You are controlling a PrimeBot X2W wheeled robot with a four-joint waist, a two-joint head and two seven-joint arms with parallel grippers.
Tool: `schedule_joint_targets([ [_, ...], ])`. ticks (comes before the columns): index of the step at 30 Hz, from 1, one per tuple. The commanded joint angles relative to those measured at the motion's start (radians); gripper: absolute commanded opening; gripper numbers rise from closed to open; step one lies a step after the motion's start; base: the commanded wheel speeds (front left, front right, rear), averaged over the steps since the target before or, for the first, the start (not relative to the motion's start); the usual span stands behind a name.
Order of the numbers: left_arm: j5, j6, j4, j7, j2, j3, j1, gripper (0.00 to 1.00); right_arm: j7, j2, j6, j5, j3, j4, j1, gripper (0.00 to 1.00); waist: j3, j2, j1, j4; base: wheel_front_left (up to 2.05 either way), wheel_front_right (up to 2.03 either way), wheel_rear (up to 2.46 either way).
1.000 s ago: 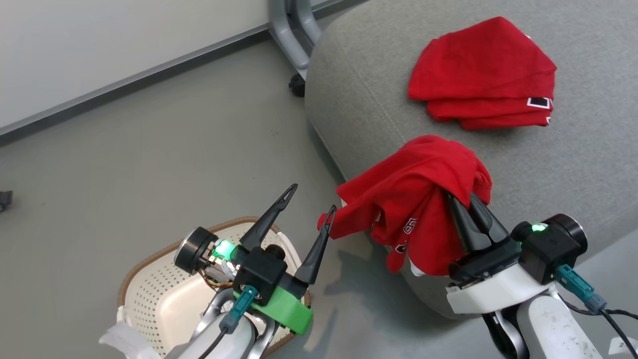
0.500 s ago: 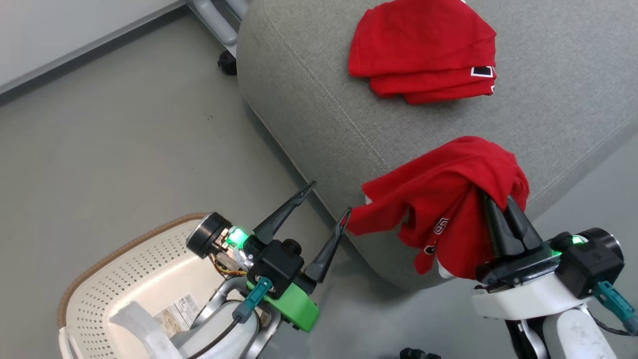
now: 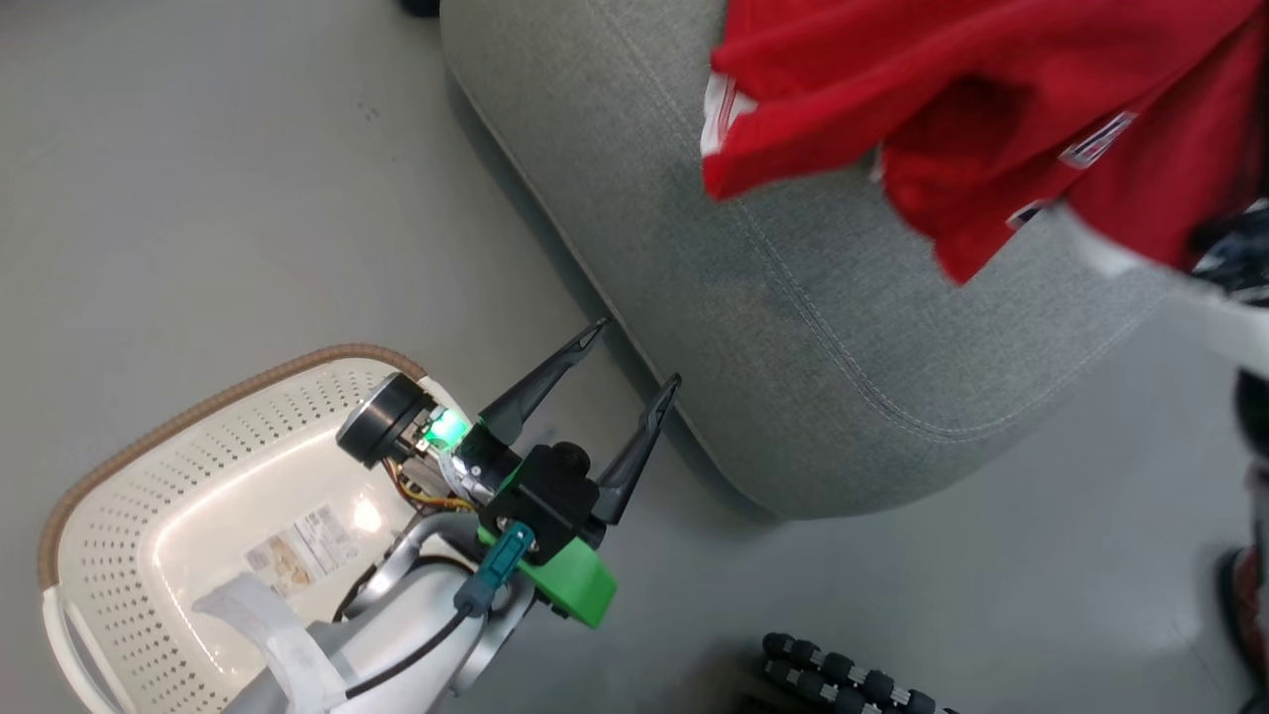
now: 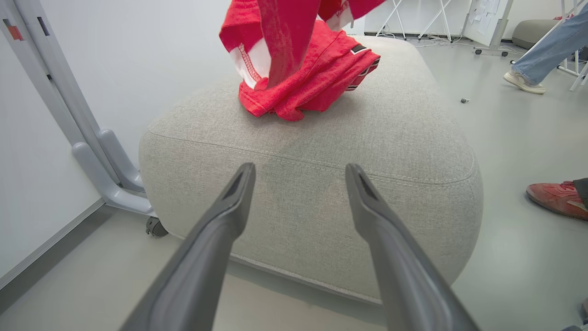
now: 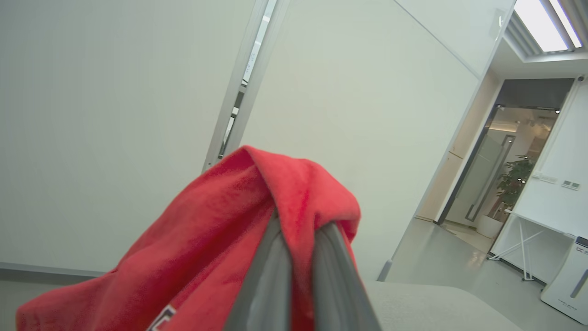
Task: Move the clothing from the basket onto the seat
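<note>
In your head view the left gripper has its fingers spread wide, poised over the floor between the basket and the seat. A paper label lies inside the basket. The held garment hangs blurred over the seat at that view's top right. The right wrist view shows you what grips it: the right gripper, fingers pressed together on a fold of red cloth. The left wrist view adds a folded garment lying on the seat's top.
</note>
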Motion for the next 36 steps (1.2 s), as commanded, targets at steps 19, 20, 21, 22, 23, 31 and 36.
schedule_joint_targets([
  [19,0.036,0.003,-0.040,-0.007,0.006,0.009,-0.139,1.00,-0.002,-0.209,-0.001,0.040,-0.207,0.484,-0.218,0.00,0.266,0.0000,-0.0001,0.241,0.00,0.00,0.00],
  [20,0.034,0.004,-0.038,-0.009,0.005,0.010,-0.139,1.00,-0.002,-0.200,-0.001,0.038,-0.210,0.511,-0.211,0.00,0.264,0.0000,-0.0001,0.243,0.00,0.00,0.00],
  [21,0.031,0.006,-0.034,-0.014,0.005,0.011,-0.138,1.00,-0.002,-0.188,-0.001,0.038,-0.215,0.544,-0.200,0.00,0.260,0.0000,-0.0001,0.246,0.00,0.00,0.00],
  [22,0.028,0.008,-0.031,-0.017,0.002,0.011,-0.136,1.00,-0.002,-0.180,-0.001,0.037,-0.222,0.562,-0.191,0.00,0.256,0.0000,-0.0001,0.248,0.00,0.00,0.00],
  [23,0.027,0.011,-0.026,-0.020,0.000,0.012,-0.133,1.00,-0.002,-0.164,-0.001,0.037,-0.234,0.585,-0.179,0.11,0.250,0.0000,-0.0001,0.251,0.00,0.00,0.00],
  [31,-0.010,0.049,0.011,-0.047,-0.016,0.031,-0.081,1.00,-0.001,-0.032,-0.001,-0.017,-0.278,0.533,-0.023,1.00,0.166,0.0000,-0.0001,0.237,0.00,0.00,0.00],
  [36,-0.057,0.063,0.042,-0.079,-0.033,0.050,-0.041,1.00,-0.001,0.016,-0.001,-0.024,-0.258,0.468,0.103,1.00,0.085,0.0000,-0.0001,0.235,0.00,0.00,0.00],
])
